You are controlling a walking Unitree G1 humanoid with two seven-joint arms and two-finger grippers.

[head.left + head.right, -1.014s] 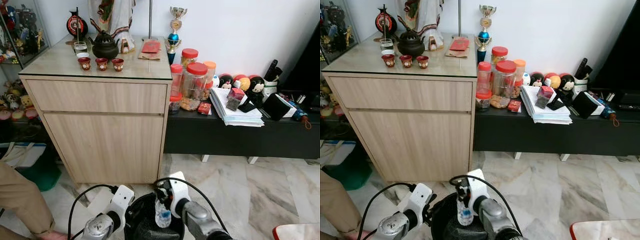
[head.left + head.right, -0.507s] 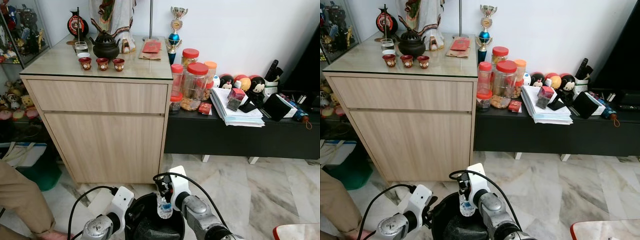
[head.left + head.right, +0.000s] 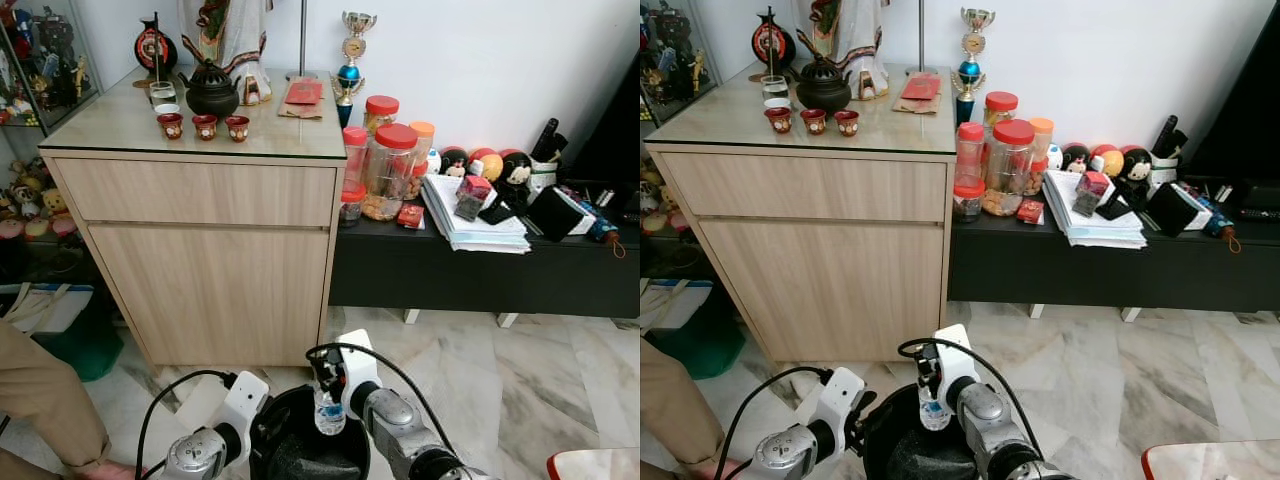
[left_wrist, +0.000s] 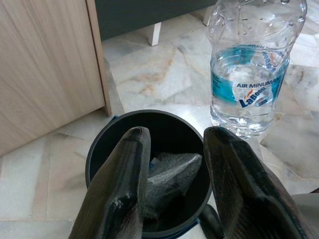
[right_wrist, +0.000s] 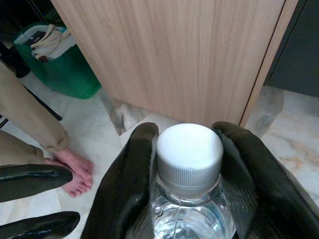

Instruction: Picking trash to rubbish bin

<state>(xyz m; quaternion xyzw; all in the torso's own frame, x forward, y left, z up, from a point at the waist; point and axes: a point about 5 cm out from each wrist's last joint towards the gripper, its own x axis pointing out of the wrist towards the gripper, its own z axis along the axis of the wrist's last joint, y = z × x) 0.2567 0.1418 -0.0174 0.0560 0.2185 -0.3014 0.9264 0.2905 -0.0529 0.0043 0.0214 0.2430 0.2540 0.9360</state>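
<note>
- Right hand point(image 3: 327, 385) grips a clear plastic water bottle point(image 3: 327, 412) by its white cap point(image 5: 189, 149), one black finger pressed on each side of the neck.
- You are holding the bottle upright, partly filled with water, directly over the open mouth of a black rubbish bin point(image 3: 275, 420) on the marble floor point(image 3: 520, 370).
- Your left hand point(image 4: 172, 164) sits just beside the bin's rim, its fingers point(image 4: 119, 184) a moderate gap apart and holding nothing.
- Inside the bin you can see a crumpled clear plastic wrapper point(image 4: 172, 172) lying in it.
- By this reading the task is nearly finished for this item: the bottle has been carried to the bin but is not yet released, so letting go is what seems left.
- Behind the bin stands a light wooden cabinet point(image 3: 210, 260), and to its right a low black shelf point(image 3: 480, 265) crowded with red-lidded jars point(image 3: 390, 170).
- At the left edge, a person's trouser leg point(image 3: 45, 395) and bare foot point(image 5: 75, 172) are near the bin.
</note>
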